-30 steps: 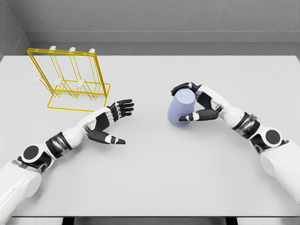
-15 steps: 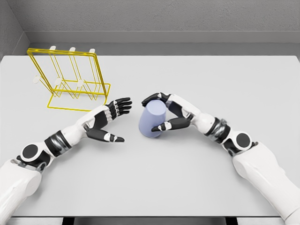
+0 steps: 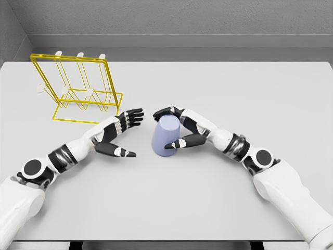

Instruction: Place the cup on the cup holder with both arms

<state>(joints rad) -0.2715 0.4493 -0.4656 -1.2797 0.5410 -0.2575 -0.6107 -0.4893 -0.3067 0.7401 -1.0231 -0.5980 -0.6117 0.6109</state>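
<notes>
Lavender cup (image 3: 165,137), gripped by right robot hand (image 3: 177,128), moved nearer left robot hand (image 3: 118,133)

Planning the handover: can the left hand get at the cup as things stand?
Probably yes. The left hand is open, palm facing the cup, with only bare table between them. The right hand grips the cup from its right side, leaving the left side free.

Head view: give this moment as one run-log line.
right robot hand: grips cup | left robot hand: open beside cup | cup holder: no cup
</notes>
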